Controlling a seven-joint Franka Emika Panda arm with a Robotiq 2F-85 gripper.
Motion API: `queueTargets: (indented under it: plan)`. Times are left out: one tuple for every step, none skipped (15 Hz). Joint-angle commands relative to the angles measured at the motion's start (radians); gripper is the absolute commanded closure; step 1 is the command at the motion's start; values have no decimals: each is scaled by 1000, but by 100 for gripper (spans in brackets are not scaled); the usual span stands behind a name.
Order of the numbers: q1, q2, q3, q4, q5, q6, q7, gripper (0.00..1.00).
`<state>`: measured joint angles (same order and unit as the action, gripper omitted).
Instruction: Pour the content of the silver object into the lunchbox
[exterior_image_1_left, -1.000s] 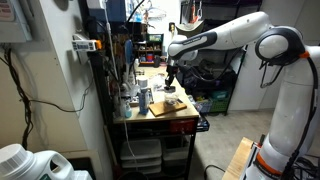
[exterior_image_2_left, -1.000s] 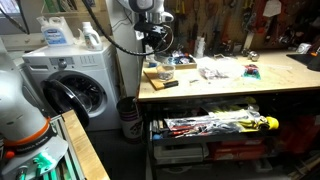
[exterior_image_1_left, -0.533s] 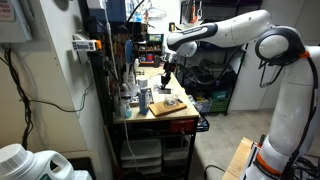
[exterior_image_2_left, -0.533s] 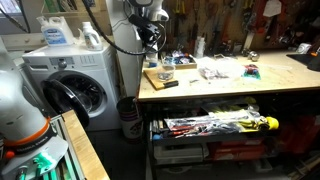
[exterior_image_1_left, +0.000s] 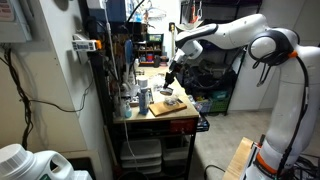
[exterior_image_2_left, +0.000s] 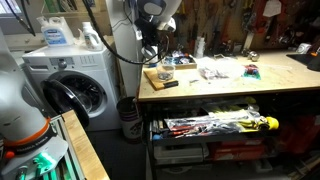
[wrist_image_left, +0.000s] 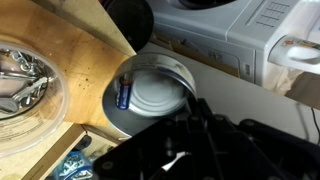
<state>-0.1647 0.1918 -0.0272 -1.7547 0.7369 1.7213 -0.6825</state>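
Note:
In the wrist view my gripper (wrist_image_left: 190, 108) is shut on the rim of the silver object (wrist_image_left: 150, 92). This is a shiny metal bowl, tilted, with a blue battery (wrist_image_left: 124, 93) lying inside against its wall. The bowl hangs past the edge of the wooden board (wrist_image_left: 85, 60). The lunchbox (wrist_image_left: 22, 85) is a clear plastic container at the left, with metal bits in it. In both exterior views the gripper (exterior_image_1_left: 172, 68) (exterior_image_2_left: 152, 46) hangs above the lunchbox (exterior_image_1_left: 168, 100) (exterior_image_2_left: 165, 73) at the end of the workbench. The bowl is small but can be made out there.
A white washing machine (exterior_image_2_left: 70, 80) stands beside the bench, with a dark bin (exterior_image_2_left: 128, 115) between them. The workbench (exterior_image_2_left: 240, 85) carries loose parts and bottles. A shelf rack (exterior_image_1_left: 110, 70) stands close to the bench end. Drawers of tools sit under the bench.
The gripper has risen a little above the board and the wrist has turned, tilting the bowl. The lunchbox has not moved.

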Motion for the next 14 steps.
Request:
queueTargets:
  plan:
    - [-47,8,-34,-2,115,-77,-93,99]
    - [-59,14,-44,2,146,-105,-117,99]
    - [-55,13,-55,-6,140,-74,-121,99]
    - [-35,9,-53,3,107,-69,-88,96]
    - [-41,11,-60,3,113,-69,-97,96]
    - [-44,13,-63,3,116,-69,-103,96]
    - [-44,14,-64,3,117,-69,-104,96]
    - [-44,15,-63,3,117,-69,-104,96]
    - [-55,22,-63,5,152,-85,-117,99]
    - [-69,27,-65,5,193,-110,-139,99]
    - [-75,27,-69,1,222,-118,-151,99]
    - [-82,30,-73,-1,262,-142,-167,99]
    - [-90,36,-78,-2,299,-160,-185,99]
    - [-98,44,-85,-2,335,-188,-201,99]
